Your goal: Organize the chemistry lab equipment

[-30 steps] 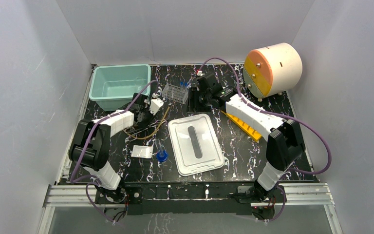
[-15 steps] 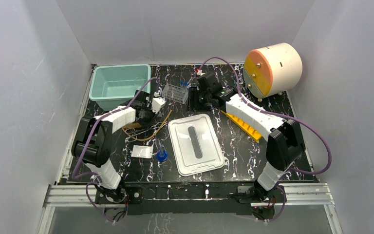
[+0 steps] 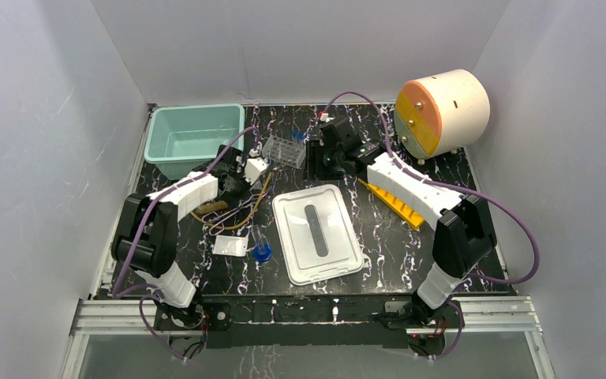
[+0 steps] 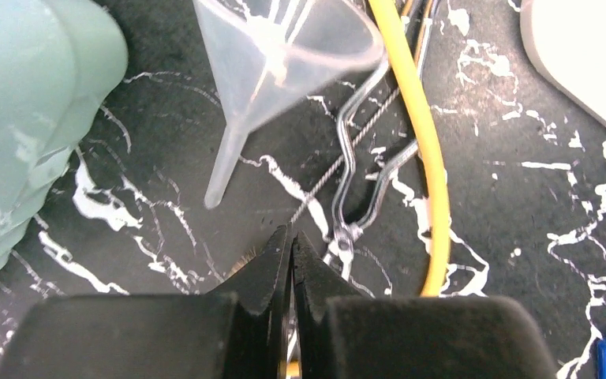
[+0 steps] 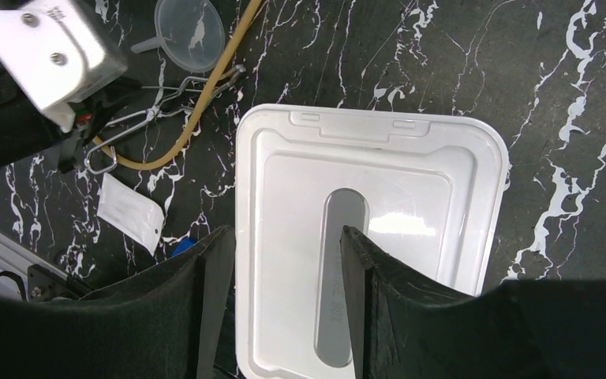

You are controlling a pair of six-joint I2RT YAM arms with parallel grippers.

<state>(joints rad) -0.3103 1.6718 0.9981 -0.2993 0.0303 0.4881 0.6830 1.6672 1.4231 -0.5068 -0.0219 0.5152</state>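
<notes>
My left gripper (image 3: 233,186) (image 4: 290,230) is low over the table, right of the teal bin (image 3: 193,138). Its jaws are shut and empty over the thin twisted wire of a brush (image 4: 327,185), whose brown bristle head (image 3: 210,207) lies under the forearm. Just ahead lie a clear funnel (image 4: 284,39) (image 5: 192,24), bent metal tongs (image 4: 355,158) and tan tubing (image 3: 256,201) (image 4: 418,158). A white packet (image 3: 230,245) and a blue-capped tube (image 3: 261,249) lie nearer. My right gripper (image 3: 321,154) (image 5: 284,233) is open and empty, held high above a white lid (image 3: 317,231) (image 5: 442,197).
A clear tube rack (image 3: 284,148) stands at the back centre beside the right wrist. A yellow rack (image 3: 394,201) lies under the right forearm. The cream drum with an orange face (image 3: 442,110) sits at the back right. The teal bin's wall (image 4: 24,118) is close on my left.
The left arm has shifted slightly at the pile of tubing, and the brown brush head has come into view under its forearm and slid left. The right arm has not moved.
</notes>
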